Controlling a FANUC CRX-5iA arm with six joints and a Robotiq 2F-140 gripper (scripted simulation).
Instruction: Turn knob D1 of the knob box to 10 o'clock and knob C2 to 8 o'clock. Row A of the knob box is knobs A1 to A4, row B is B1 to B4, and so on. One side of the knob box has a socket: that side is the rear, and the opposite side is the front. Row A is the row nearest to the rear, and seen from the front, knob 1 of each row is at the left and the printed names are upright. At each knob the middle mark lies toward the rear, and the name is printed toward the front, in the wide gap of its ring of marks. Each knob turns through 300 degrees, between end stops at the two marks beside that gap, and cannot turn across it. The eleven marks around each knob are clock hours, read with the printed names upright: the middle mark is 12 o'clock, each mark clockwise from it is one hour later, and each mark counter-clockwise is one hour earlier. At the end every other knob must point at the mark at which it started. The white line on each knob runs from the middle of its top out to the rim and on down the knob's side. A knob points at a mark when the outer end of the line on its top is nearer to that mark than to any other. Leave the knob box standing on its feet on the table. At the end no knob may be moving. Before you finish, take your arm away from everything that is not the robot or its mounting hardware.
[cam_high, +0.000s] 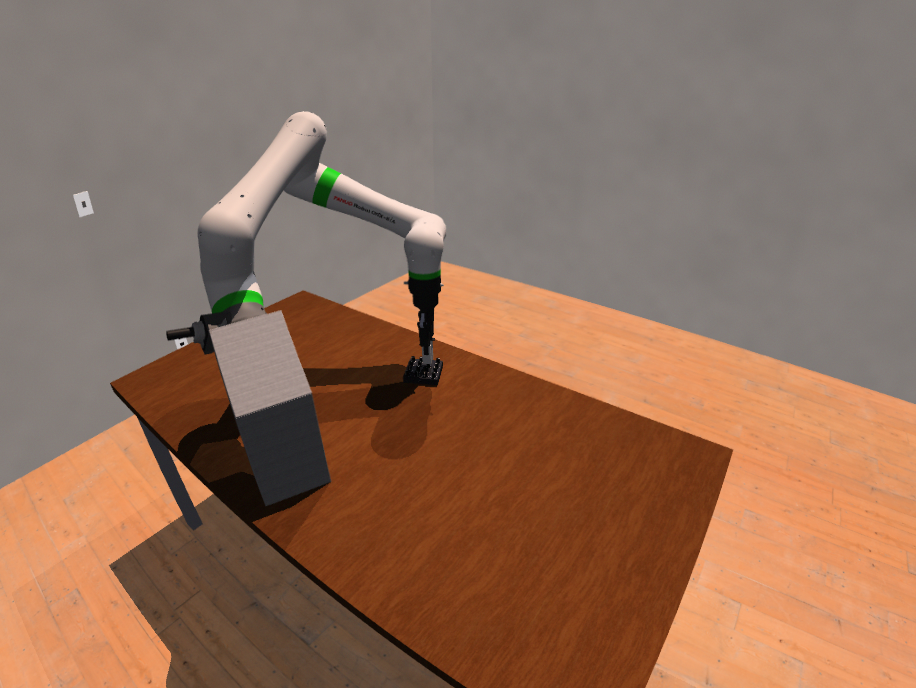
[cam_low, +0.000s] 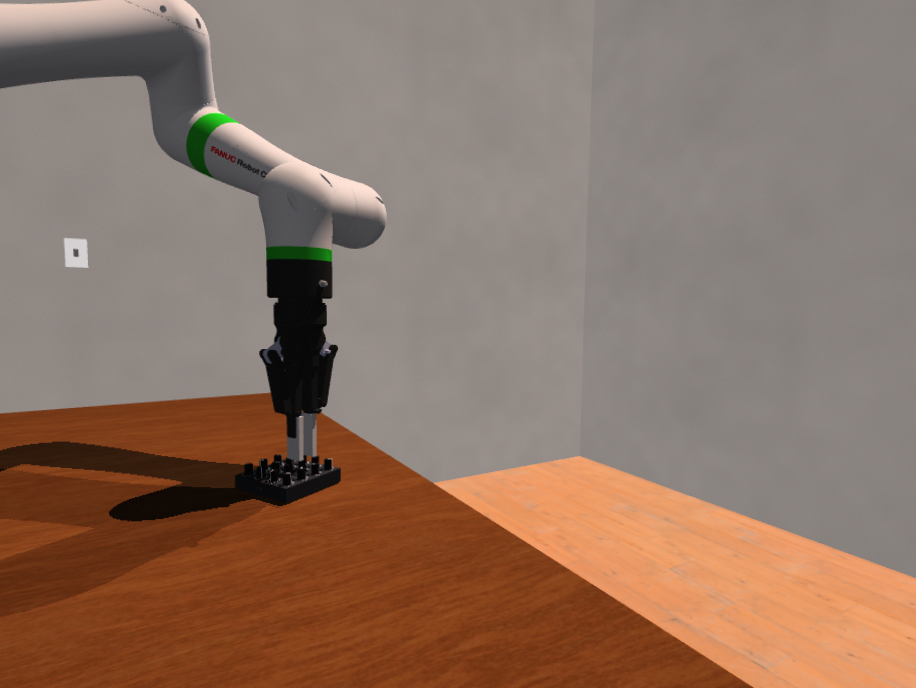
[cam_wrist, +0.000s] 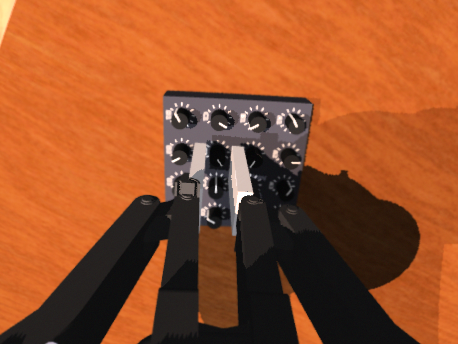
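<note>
Brown wood makes up the big table (cam_high: 518, 481). The little dark knob box (cam_high: 423, 371) stands flat on it, near the far edge and well apart from the tall grey block (cam_high: 273, 414) that carries the white arm (cam_high: 244, 199).

The arm bends over and points its black gripper (cam_low: 302, 451) straight down onto the knob box (cam_low: 288, 481). From the side, the two pale fingers (cam_low: 293, 438) dip in among the knobs.

From the wrist, the knob box (cam_wrist: 200, 131) shows four rows of four black knobs, each with a white line. The gripper (cam_wrist: 217, 150) has its fingers close together with only a small gap. Knob C2 (cam_wrist: 218, 156) sits in that gap, with one finger on each side. The fingers are not squeezing it, and the gripper is holding nothing. Knob D1 (cam_wrist: 180, 117) is at a corner of the box, away from the fingers. A dark shadow (cam_wrist: 360, 235) lies on the wood next to the box.
</note>
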